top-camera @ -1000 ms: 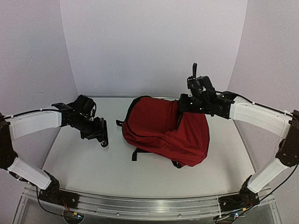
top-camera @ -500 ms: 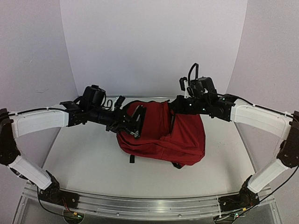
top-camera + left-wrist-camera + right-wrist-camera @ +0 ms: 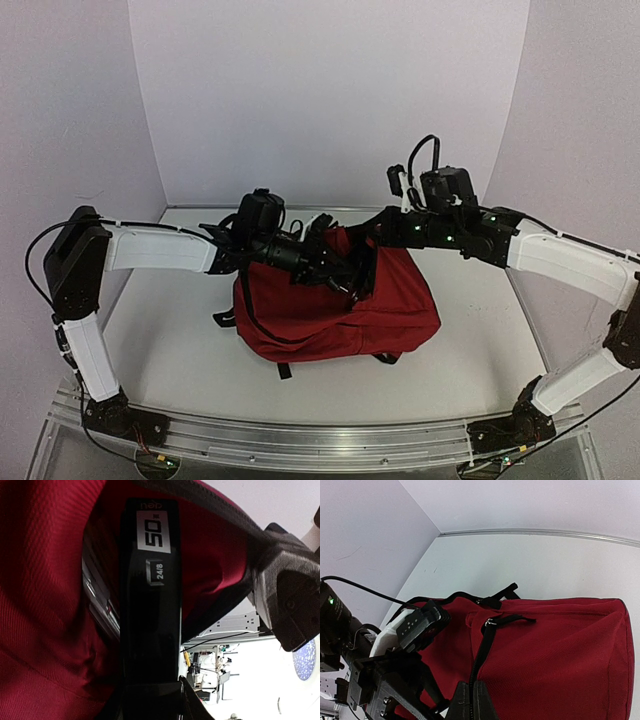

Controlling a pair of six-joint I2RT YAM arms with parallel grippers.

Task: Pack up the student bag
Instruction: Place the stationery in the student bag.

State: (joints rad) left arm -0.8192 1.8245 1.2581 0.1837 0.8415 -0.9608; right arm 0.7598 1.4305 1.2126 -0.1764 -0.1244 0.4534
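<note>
Top external view shows the student bag (image 3: 335,325) lying near the middle of the bench (image 3: 170,340), between the two arms, with its black straps trailing out at the near and left sides. The left arm stretches across from the left, and the left gripper (image 3: 348,284) is sunk into the bag's open mouth at the far edge. The right gripper (image 3: 378,228) meets the same far edge from the other side, just beside the left one.

Left wrist view is filled with red fabric on the left side. The left gripper is clamped on a black oblong item (image 3: 150,610), which points away from the camera into the bag. A white label (image 3: 154,530) on the item reads 50, and a smaller tab below it reads 24/8.

Right wrist view shows the right gripper's fingers pressed together on the black zipper strip (image 3: 481,650) of the bag, with the red side panel spreading to the right. The left arm's black and white housing sits at lower left, close against the bag's opening.
</note>
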